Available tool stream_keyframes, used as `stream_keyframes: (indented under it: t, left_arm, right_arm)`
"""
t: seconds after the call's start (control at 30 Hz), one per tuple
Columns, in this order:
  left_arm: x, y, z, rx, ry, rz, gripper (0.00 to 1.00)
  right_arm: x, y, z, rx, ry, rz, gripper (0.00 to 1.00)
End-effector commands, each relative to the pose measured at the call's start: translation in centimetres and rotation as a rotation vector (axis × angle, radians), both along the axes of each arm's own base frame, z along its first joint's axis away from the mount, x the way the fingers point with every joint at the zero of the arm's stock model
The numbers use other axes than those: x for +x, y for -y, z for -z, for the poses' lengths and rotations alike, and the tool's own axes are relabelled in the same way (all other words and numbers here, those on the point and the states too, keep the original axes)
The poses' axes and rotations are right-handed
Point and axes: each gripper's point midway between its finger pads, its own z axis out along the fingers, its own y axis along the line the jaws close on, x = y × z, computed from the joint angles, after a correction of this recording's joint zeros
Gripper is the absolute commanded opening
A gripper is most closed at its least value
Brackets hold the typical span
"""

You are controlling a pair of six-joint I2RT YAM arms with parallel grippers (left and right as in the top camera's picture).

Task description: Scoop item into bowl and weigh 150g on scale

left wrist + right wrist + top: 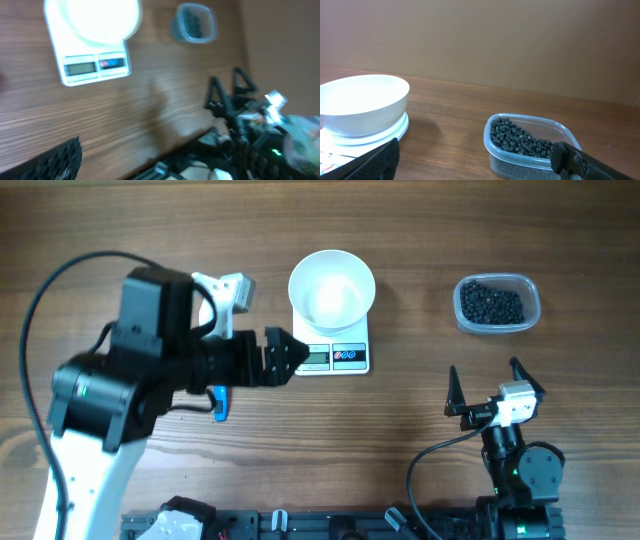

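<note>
Beads [490, 304], black, small, round: one heap, all inside the clear plastic tub [534, 292] at the far right of the desk [420, 240]. On my right wrist feed they bank up toward the tub's left end.

Bowl [332, 288], white, round: upright on the platform of the scale [340, 358] and covering most of it. From overhead its inside reads plain white.

Scale, white, flat, rectangular: mid-desk, well apart from the tub. The display and coloured buttons sit on the near edge, clear of the bowl (digits too small for me to read).

Left end effector [298, 356]: jaws spread wide, gripping nothing. It points toward the scale, with its tips at the near-left corner of the scale in the overhead view. I cannot tell whether they touch it.

Right end effector [484, 370]: jaws wide, empty. It sits on the near right of the desk, on the near side of the tub and well apart from it. On its own camera the tub shows between its fingers [590, 162], with the bowl off to the left.

Blue part [220, 402]: peeks out from under the left arm on the near side; I cannot tell what it is
</note>
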Motion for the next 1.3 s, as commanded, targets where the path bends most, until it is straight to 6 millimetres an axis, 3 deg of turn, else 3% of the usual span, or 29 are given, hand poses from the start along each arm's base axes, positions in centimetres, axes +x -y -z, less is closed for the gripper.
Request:
stream_keyframes:
  t: [0.0,0.33,0.5,0.83,1.27]
  left_arm:
    - [2.9,-3.2,2.2,0.235,-0.040,-0.161,1.00]
    - [4.4,-3.0,5.4,0.295,-0.142,-0.153,1.00]
    - [5.9,-4.6,6.8,0.397,-0.148,-0.234,1.00]
    - [6.2,-4.0,7.1,0.373,-0.152,-0.221,1.00]
    - [5.2,-3.8,8.0,0.361,-0.227,-0.224,1.00]
  right_arm:
    - [0.0,0.1,-0.2,-0.008,0.012,0.008,1.00]
    - [0.0,0.1,-0.2,-0.008,0.012,0.008,1.00]
    - [0.0,0.1,-0.2,-0.008,0.012,0.008,1.00]
    - [0.0,0.1,-0.2,-0.008,0.012,0.008,1.00]
    - [0.0,0.1,-0.2,-0.008,0.012,0.008,1.00]
